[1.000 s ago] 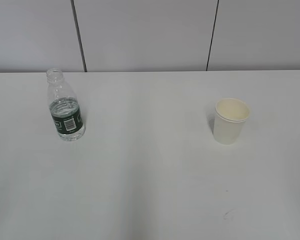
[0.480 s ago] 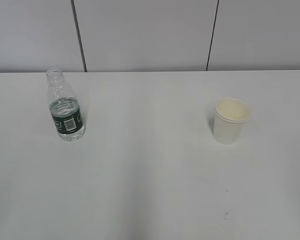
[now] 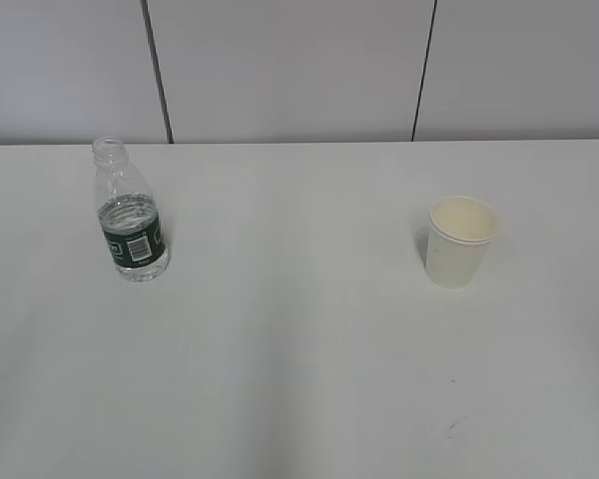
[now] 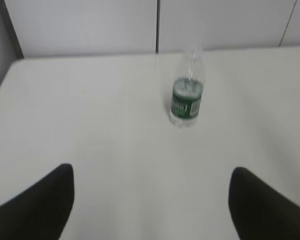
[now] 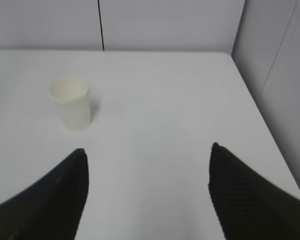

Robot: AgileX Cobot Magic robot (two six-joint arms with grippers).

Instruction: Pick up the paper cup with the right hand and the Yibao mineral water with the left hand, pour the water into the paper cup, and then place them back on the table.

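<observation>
One Yibao mineral water [image 3: 132, 223], one paper cup [image 3: 460, 241], upright, well apart on table [image 3: 299, 349]; left pincer [image 4: 150, 200], right pincer [image 5: 147, 192] both spread apart, holding nothing

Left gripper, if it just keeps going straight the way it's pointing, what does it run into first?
Most likely the Yibao mineral water. In the left wrist view the bottle stands upright ahead of the open left gripper, a little right of its centre line, with only bare table between. Depth is hard to judge.

Grey panelled wall [image 3: 280, 70] behind.
</observation>
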